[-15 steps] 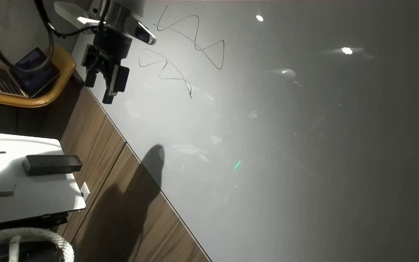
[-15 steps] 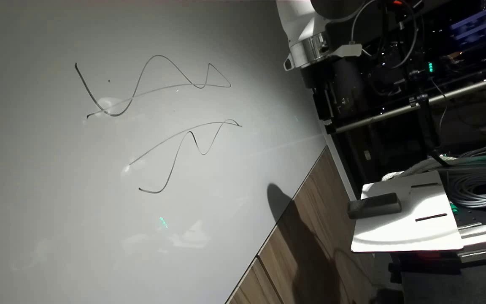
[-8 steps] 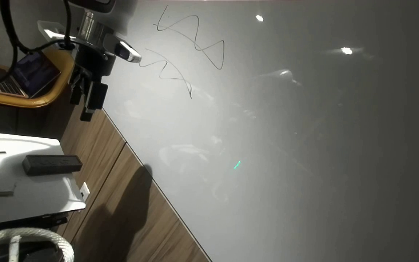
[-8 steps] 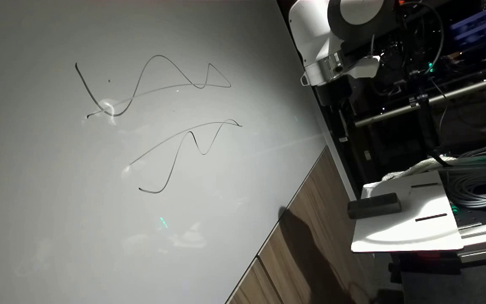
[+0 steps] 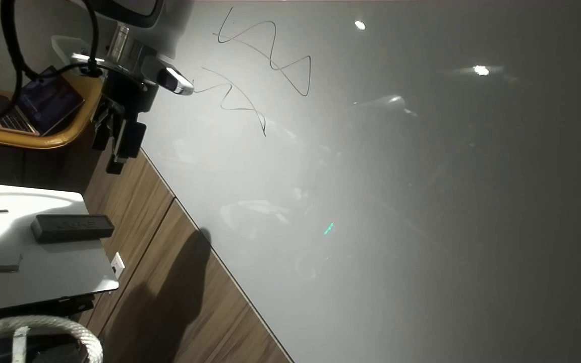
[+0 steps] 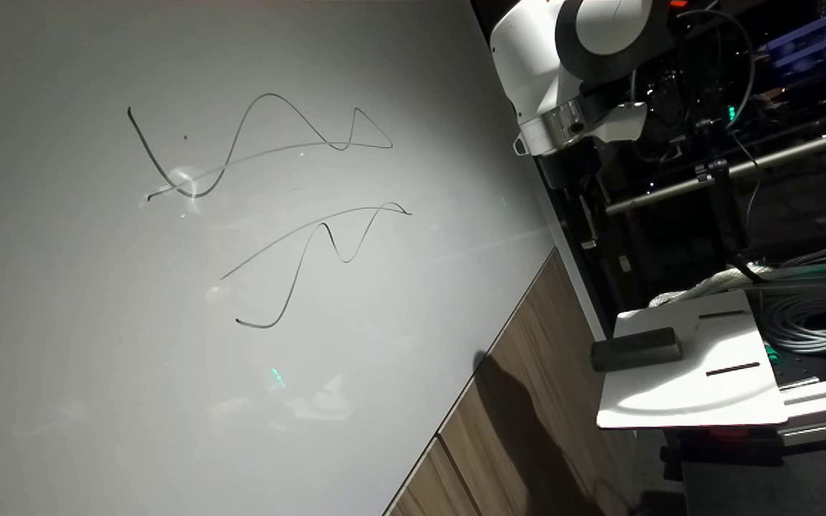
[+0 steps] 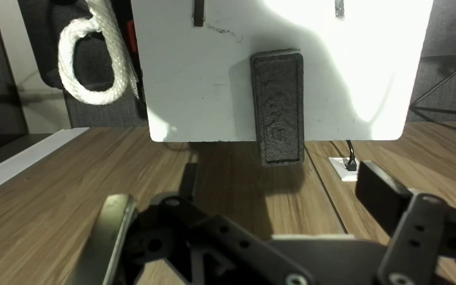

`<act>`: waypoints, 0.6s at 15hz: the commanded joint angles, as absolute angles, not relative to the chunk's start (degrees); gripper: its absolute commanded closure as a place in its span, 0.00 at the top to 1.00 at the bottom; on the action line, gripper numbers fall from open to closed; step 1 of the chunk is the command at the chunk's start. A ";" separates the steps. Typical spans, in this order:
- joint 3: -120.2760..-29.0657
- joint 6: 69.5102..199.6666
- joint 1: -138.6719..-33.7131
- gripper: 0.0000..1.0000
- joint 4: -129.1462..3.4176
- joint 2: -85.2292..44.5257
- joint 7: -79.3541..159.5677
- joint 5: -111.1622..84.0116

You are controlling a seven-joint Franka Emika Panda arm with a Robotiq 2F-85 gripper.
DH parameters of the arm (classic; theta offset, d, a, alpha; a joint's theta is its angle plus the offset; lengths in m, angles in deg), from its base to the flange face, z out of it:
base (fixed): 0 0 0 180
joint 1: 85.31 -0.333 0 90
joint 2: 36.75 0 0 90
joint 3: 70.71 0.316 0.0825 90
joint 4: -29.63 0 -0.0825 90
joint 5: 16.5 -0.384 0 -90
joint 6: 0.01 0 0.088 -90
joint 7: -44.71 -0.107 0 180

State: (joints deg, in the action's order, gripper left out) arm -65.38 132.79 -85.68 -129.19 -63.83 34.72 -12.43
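My gripper (image 7: 285, 190) is open and holds nothing. In the wrist view its black pads stand wide apart, and a blurred metallic piece (image 7: 103, 237) shows beside the left finger. A black eraser-like block (image 7: 278, 109) with raised marks lies on a white tray (image 7: 196, 103), one end jutting past the edge. It lies ahead of my fingers, apart from them. In both exterior views the gripper (image 5: 109, 154) (image 6: 591, 215) hangs above the block (image 5: 72, 228) (image 6: 635, 349) and tray (image 5: 53, 282) (image 6: 692, 401). A glossy whitish board (image 5: 371, 201) (image 6: 133, 358) carries two dark wavy scribbles.
Wood panels (image 5: 144, 272) (image 7: 220, 206) border the board. White rope (image 7: 109, 59) loops beside the tray. A yellow chair (image 5: 86, 101) holds a laptop (image 5: 48, 101). A wall outlet with a plugged cable (image 7: 346, 168) is near. A metal bar (image 6: 779, 163) and coiled cables (image 6: 811, 326) lie behind.
My gripper has moved away from the board and down toward the tray, mostly in the earlier half second and only slightly since. It stays open. The block has not moved.
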 commanded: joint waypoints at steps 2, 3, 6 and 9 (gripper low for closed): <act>-65.41 132.66 -85.70 1.00 -129.14 -63.98 34.76 -12.44; -65.41 132.66 -85.70 1.00 -129.14 -63.99 34.76 -12.44; -65.61 134.19 -85.07 1.00 -129.18 -61.84 34.11 -12.32; -66.10 135.46 -84.30 1.00 -129.25 -59.09 33.34 -12.36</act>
